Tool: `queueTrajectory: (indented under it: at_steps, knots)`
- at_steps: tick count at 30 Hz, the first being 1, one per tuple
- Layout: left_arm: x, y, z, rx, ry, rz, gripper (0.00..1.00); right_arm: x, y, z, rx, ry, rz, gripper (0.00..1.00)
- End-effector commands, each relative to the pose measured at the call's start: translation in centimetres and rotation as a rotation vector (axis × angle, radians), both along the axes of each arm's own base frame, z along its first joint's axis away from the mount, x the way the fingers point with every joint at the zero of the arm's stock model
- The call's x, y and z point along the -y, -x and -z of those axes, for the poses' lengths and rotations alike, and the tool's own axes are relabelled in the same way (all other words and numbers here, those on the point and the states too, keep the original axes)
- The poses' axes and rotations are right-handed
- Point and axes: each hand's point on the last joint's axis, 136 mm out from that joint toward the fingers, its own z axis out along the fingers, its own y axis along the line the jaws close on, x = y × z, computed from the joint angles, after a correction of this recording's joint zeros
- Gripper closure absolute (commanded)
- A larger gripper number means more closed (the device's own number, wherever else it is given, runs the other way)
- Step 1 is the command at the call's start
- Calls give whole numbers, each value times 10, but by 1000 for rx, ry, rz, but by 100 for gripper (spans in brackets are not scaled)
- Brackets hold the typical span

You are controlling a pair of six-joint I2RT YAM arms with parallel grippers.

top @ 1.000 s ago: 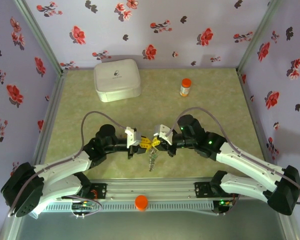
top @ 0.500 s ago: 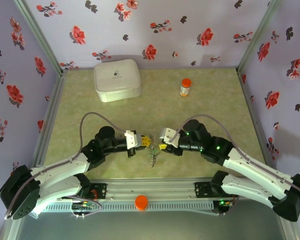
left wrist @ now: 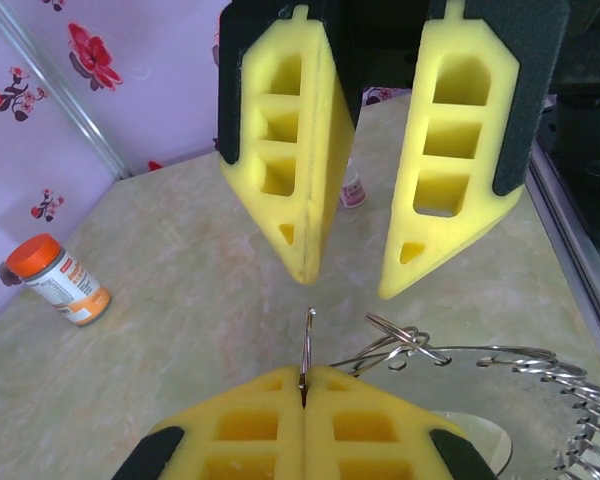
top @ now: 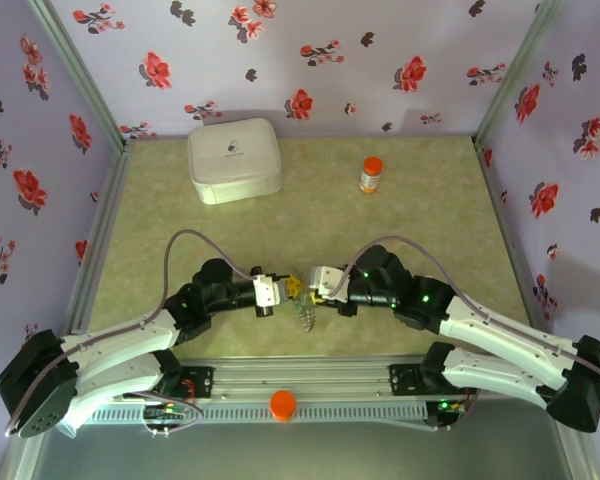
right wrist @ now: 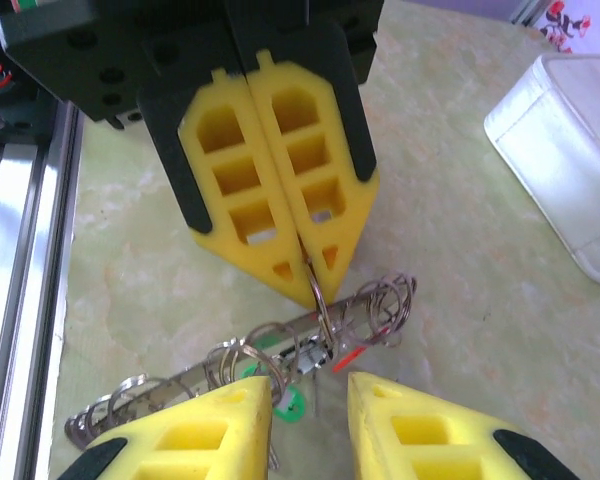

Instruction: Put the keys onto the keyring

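Observation:
My left gripper [left wrist: 305, 375] is shut on a small wire ring [left wrist: 306, 340] seen edge-on. That ring [right wrist: 317, 292] hangs on the keyring [right wrist: 180, 375], whose coiled metal band [left wrist: 540, 362] runs across under both grippers. The keys hang below the band: a green head [right wrist: 296, 402] and a red one [right wrist: 351, 354] show. My right gripper [right wrist: 310, 390] is open, its fingers on either side of the bunch and not pressing it. The two grippers face each other tip to tip: the left gripper [top: 288, 289] and the right gripper [top: 315, 291], with the keys [top: 306, 316] dangling beneath.
A white case [top: 234, 159] stands at the back left. An orange-capped bottle [top: 370, 175] stands at the back right, and the bottle [left wrist: 56, 280] also shows on the left. The metal rail [top: 300, 385] runs along the near edge, in front of the grippers.
My right gripper has opened and let go of the bunch. Both grippers have drifted a little nearer the front rail and lower, with the left still pinching its ring.

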Motion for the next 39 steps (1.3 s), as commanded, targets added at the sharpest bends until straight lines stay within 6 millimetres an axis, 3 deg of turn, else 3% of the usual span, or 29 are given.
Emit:
queueTrajectory:
  at_steps: [1,21,27,33,39]
  knots:
    - [2,7,-16,31,61,32,100,-7,-3,-8,49,-33,-8,75]
    - [5,21,-22,-33,100,107,100,-12,6,-2,23,-18,-47,85]
    - [5,21,-25,-39,111,109,100,-14,9,-3,13,-22,-66,100]
    - [5,21,-24,-52,121,105,100,-17,18,-10,-18,-75,-101,100]
    - [6,21,-24,-66,125,104,92,-21,24,-12,-45,-112,-121,100]
